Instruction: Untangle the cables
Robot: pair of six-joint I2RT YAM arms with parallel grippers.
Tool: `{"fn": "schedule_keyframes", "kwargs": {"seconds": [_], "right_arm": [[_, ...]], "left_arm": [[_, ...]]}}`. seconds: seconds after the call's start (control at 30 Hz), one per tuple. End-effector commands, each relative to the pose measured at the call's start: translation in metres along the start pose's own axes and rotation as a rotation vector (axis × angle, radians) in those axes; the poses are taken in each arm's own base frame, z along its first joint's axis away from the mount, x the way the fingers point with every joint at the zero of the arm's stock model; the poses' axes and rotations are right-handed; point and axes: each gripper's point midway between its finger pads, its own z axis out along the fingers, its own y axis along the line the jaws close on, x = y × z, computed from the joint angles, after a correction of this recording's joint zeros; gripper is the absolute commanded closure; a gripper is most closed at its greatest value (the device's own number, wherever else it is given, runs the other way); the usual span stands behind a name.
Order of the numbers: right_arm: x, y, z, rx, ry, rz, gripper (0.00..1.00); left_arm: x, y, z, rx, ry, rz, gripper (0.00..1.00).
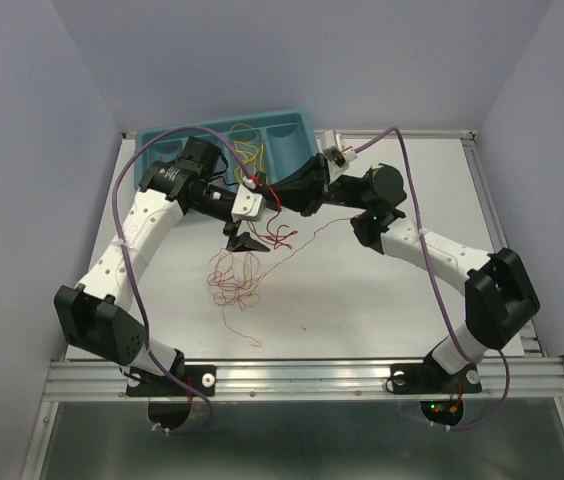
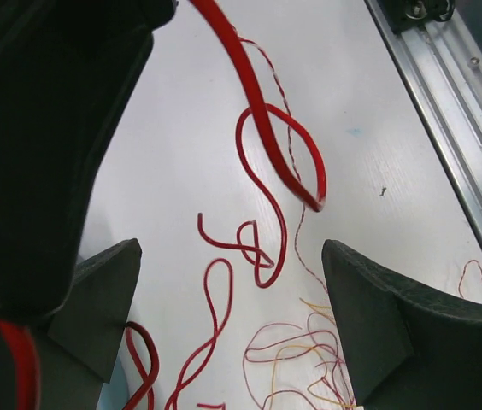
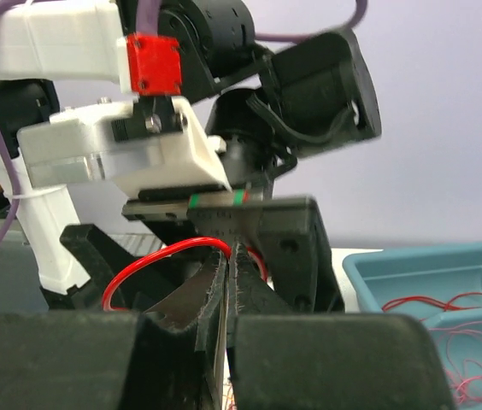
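Note:
The cables lie as a tangle of thin red, dark red and yellow loops (image 1: 237,280) on the white table, with looser red curls (image 2: 258,248) right under my left gripper. My left gripper (image 1: 245,240) hangs open above them with nothing between its fingers (image 2: 378,316). My right gripper (image 1: 275,196) is shut on a bright red cable (image 3: 168,254), which is pinched at the fingertips and loops out to the left. That cable's free end (image 2: 262,120) dangles in front of the left wrist camera. The two grippers are close together, the right one just behind the left.
A blue compartment tray (image 1: 287,135) stands at the back left of the table, holding yellow and red wires (image 1: 245,150). One thin red strand (image 1: 312,232) trails right from the tangle. An aluminium rail (image 1: 312,375) runs along the near edge.

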Motion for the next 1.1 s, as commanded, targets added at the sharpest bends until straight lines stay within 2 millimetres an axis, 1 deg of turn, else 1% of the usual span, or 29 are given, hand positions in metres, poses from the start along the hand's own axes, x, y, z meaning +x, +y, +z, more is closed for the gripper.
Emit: {"fn": "schedule_keyframes", "kwargs": {"seconds": [0.0,0.03,0.1,0.13,0.17,0.2,0.23,0.3,0.33,0.37,0.4,0.43,0.47,0.5,0.6,0.67,0.7,0.73,0.77,0.83,0.87,0.9,0.93,0.97,1.0,1.03,1.07], "right_arm": [[-0.020,-0.003,0.003,0.002,-0.058,-0.087,0.99],[-0.023,-0.004,0.004,0.006,-0.072,-0.093,1.00],[-0.023,-0.007,0.004,0.020,-0.098,-0.092,0.99],[-0.028,-0.008,0.003,0.035,-0.135,-0.099,0.99],[-0.028,-0.009,0.002,0.044,-0.149,-0.099,1.00],[-0.033,-0.012,0.001,0.061,-0.178,-0.110,0.99],[-0.034,-0.011,0.000,0.063,-0.186,-0.106,1.00],[-0.033,-0.011,0.000,0.063,-0.194,-0.097,0.99],[-0.035,-0.011,-0.001,0.070,-0.207,-0.100,0.99],[-0.035,-0.011,-0.002,0.074,-0.211,-0.097,0.99],[-0.037,-0.008,-0.003,0.069,-0.225,-0.106,1.00],[-0.038,-0.009,-0.004,0.077,-0.235,-0.102,0.99],[-0.036,-0.009,-0.005,0.083,-0.234,-0.097,0.99],[-0.038,-0.009,-0.006,0.088,-0.239,-0.102,1.00],[-0.038,-0.010,-0.008,0.104,-0.245,-0.093,0.99],[-0.040,-0.012,-0.010,0.129,-0.257,-0.092,0.86],[-0.041,-0.012,-0.011,0.138,-0.261,-0.093,0.79],[-0.036,-0.017,-0.016,0.173,-0.263,-0.084,0.73],[-0.041,-0.016,-0.019,0.195,-0.276,-0.092,0.60],[-0.038,-0.021,-0.027,0.250,-0.287,-0.088,0.44],[-0.031,-0.029,-0.037,0.322,-0.293,-0.084,0.34],[-0.036,-0.029,-0.041,0.349,-0.307,-0.094,0.31],[-0.036,-0.031,-0.046,0.380,-0.314,-0.100,0.27],[-0.030,-0.039,-0.055,0.445,-0.314,-0.103,0.23],[-0.033,-0.040,-0.059,0.469,-0.323,-0.115,0.21],[-0.031,-0.044,-0.063,0.496,-0.319,-0.116,0.20],[-0.030,-0.050,-0.068,0.540,-0.319,-0.126,0.20]], "left_arm": [[-0.001,-0.014,0.013,0.086,-0.062,-0.050,0.01],[-0.002,-0.014,0.014,0.089,-0.077,-0.049,0.01],[0.004,-0.012,0.020,0.095,-0.093,-0.067,0.01],[0.005,-0.010,0.021,0.095,-0.096,-0.073,0.01],[0.010,-0.010,0.024,0.098,-0.097,-0.087,0.01],[0.010,-0.003,0.025,0.080,-0.103,-0.101,0.01],[0.012,0.000,0.027,0.071,-0.105,-0.107,0.07],[0.012,0.013,0.030,0.027,-0.120,-0.085,0.21],[0.011,0.015,0.030,0.013,-0.124,-0.161,0.39],[0.010,0.024,0.031,-0.023,-0.138,-0.123,0.49],[0.010,0.026,0.031,-0.042,-0.137,-0.173,0.68],[0.006,0.027,0.029,-0.061,-0.141,-0.158,0.74],[0.008,0.030,0.029,-0.078,-0.143,-0.142,0.78],[0.009,0.030,0.029,-0.088,-0.136,-0.151,0.88],[0.010,0.034,0.027,-0.128,-0.127,-0.152,1.00],[0.010,0.039,0.026,-0.155,-0.126,-0.176,1.00],[0.013,0.044,0.025,-0.183,-0.106,-0.190,1.00],[0.015,0.047,0.023,-0.200,-0.097,-0.201,1.00],[0.017,0.050,0.021,-0.218,-0.090,-0.228,1.00],[0.019,0.059,0.013,-0.271,-0.075,-0.243,1.00],[0.016,0.061,0.008,-0.284,-0.079,-0.238,1.00],[0.015,0.064,-0.001,-0.304,-0.087,-0.246,1.00],[0.014,0.066,-0.007,-0.319,-0.092,-0.252,1.00],[0.010,0.067,-0.013,-0.339,-0.099,-0.262,1.00],[0.008,0.074,-0.025,-0.376,-0.104,-0.264,1.00],[0.006,0.076,-0.031,-0.395,-0.110,-0.295,1.00],[-0.001,0.081,-0.040,-0.427,-0.119,-0.292,1.00]]}}
